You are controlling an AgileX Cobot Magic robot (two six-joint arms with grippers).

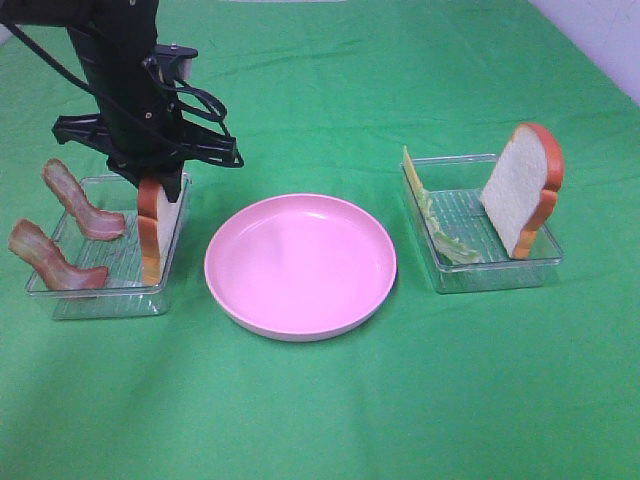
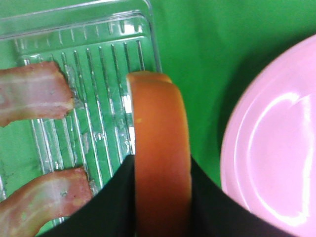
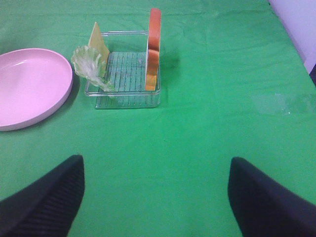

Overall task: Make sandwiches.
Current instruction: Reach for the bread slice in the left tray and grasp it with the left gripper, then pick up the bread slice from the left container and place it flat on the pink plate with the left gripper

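Left end effector is gripping the bread slice from above. In the left wrist view its two black fingers are pressing against both faces of the slice, with the orange crust running between them. From the high camera the fingertips are showing below the arm's own black wrist, so the contact at the top of the slice is showing there. In the wrist view the frame edge is cutting off the part of the slice deepest between the fingers. The slice is standing on edge along the right wall of the left tray, directly under the end effector. Two bacon strips are lying in the left part of the same tray, one farther and one nearer, both apart from the fingers. The wrist view is cropping their ends.

Right end effector is showing only as two dark finger edges in its own wrist view, standing wide apart and holding nothing, over the bare green desk. Well beyond it, the right tray is holding the second bread slice, which is leaning tilted at the tray's right side. The yellow cheese is leaning at the far left corner. The lettuce is lying along the left wall, pale and hard to make out against the clear plastic. Between the two trays the pink plate is sitting.
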